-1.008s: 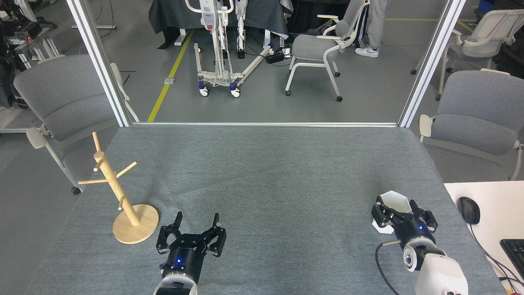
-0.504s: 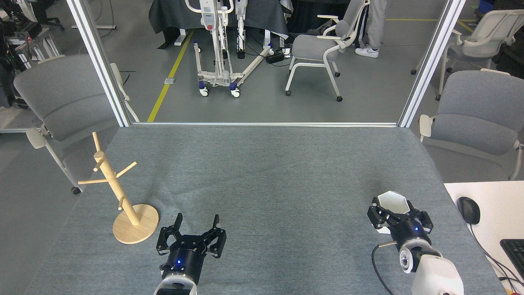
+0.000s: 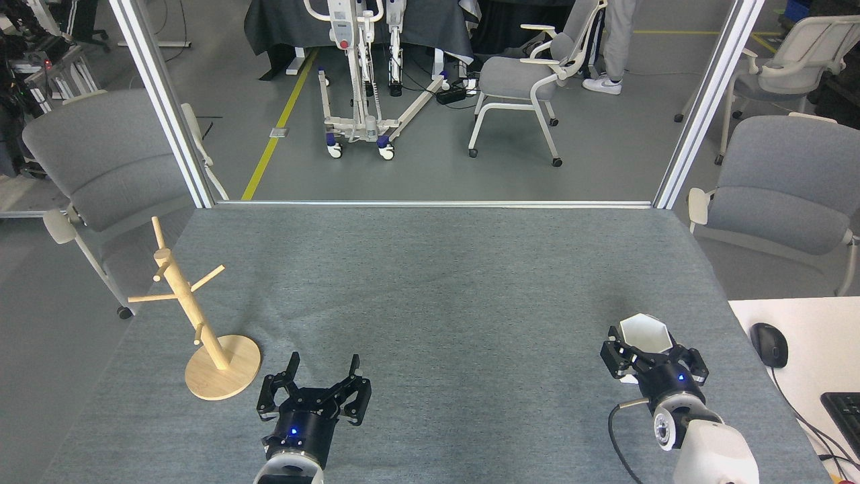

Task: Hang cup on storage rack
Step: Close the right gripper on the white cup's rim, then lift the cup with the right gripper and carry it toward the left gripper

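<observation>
The white faceted cup point(image 3: 645, 332) stands near the table's right front, mouth up, showing its hexagonal rim. My right gripper point(image 3: 652, 355) comes in from the near side, its black fingers closed against the cup's lower body from both sides. The wooden storage rack point(image 3: 190, 308) stands at the table's left front on a round disc base, its pegs bare. Just right of that base, my left gripper point(image 3: 323, 366) hovers low over the cloth, fingers spread, holding nothing.
Grey cloth covers the table point(image 3: 443, 282). A white desk with a mouse point(image 3: 768, 344) and a keyboard point(image 3: 848, 410) adjoins on the right. Grey chairs point(image 3: 786, 181) stand at both sides, and a person's legs point(image 3: 615, 40) show at the back.
My right gripper has shifted slightly left and nearer, with the cup moving along between its fingers. The left gripper and the rack have stayed put.
</observation>
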